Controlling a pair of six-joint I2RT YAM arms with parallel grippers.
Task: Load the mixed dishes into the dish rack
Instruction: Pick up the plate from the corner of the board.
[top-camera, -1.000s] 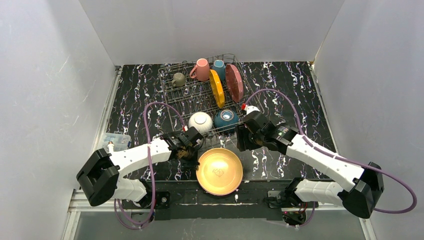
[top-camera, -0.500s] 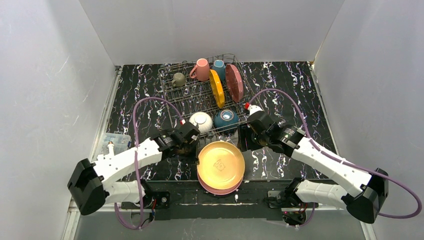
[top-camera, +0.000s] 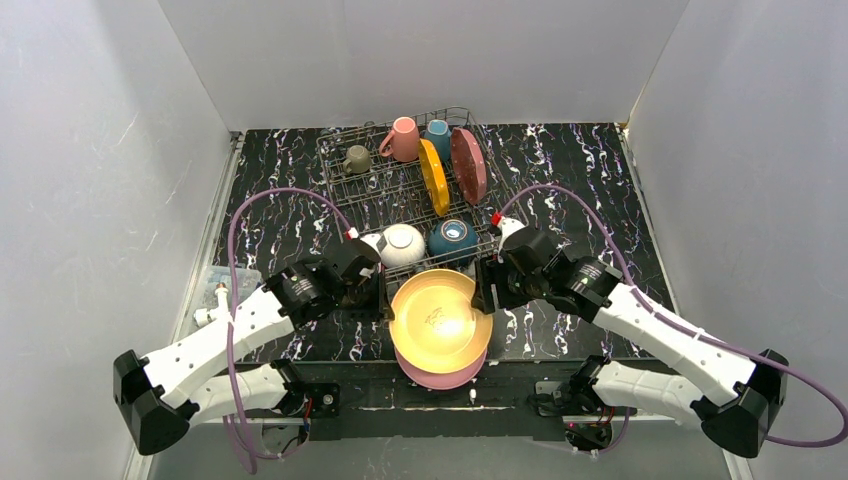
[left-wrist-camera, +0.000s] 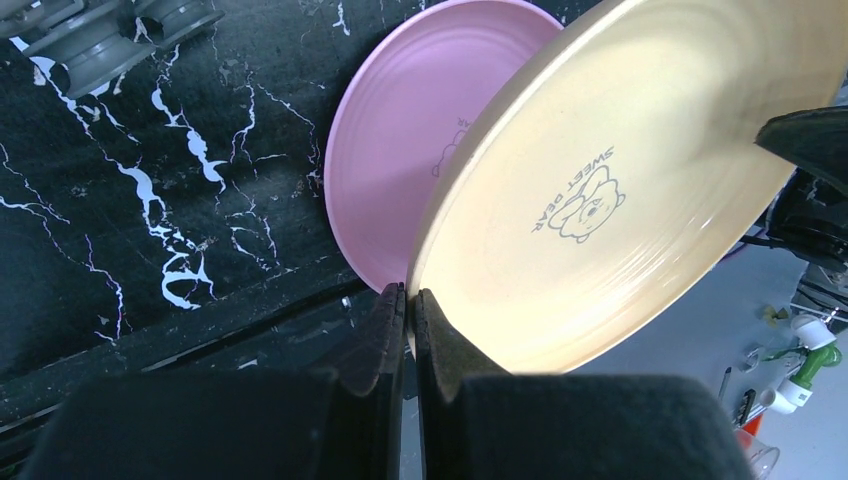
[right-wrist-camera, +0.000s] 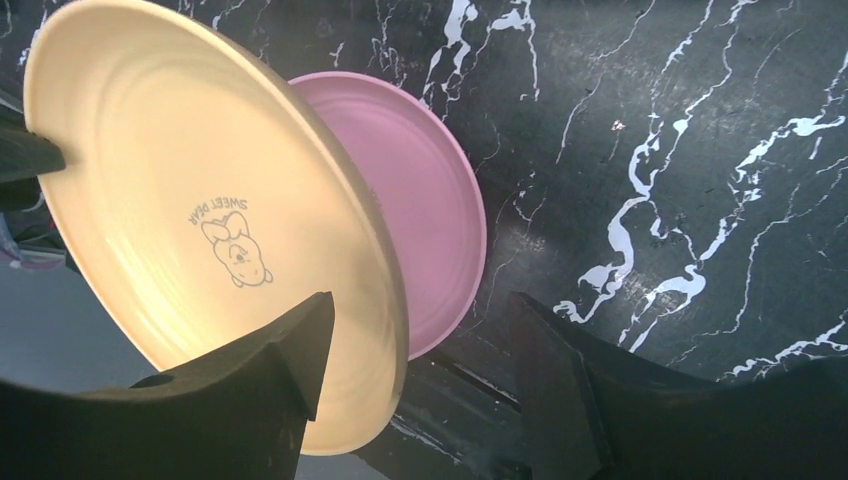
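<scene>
My left gripper (top-camera: 385, 300) (left-wrist-camera: 410, 300) is shut on the rim of a pale yellow plate (top-camera: 438, 320) (left-wrist-camera: 600, 200) and holds it tilted above a pink plate (top-camera: 440, 375) (left-wrist-camera: 400, 150) lying flat at the table's front edge. At the yellow plate's (right-wrist-camera: 200, 220) opposite rim my right gripper (top-camera: 487, 290) (right-wrist-camera: 415, 350) stands open, the rim between its fingers, with the pink plate (right-wrist-camera: 430, 230) behind. The dish rack (top-camera: 370, 190) behind holds a white bowl (top-camera: 402, 245), a blue bowl (top-camera: 453, 240), an orange plate (top-camera: 433, 177), a dark-red plate (top-camera: 468, 165) and three mugs.
A pink mug (top-camera: 403, 138), a teal mug (top-camera: 438, 135) and an olive mug (top-camera: 357, 158) stand at the rack's back. A clear plastic box (top-camera: 228, 280) lies at the table's left edge. White walls enclose three sides of the black marbled table (top-camera: 570, 190).
The left gripper has raised and tilted the yellow plate off the pink plate, toward the rack. The right gripper has opened wider and come up to the plate's right rim.
</scene>
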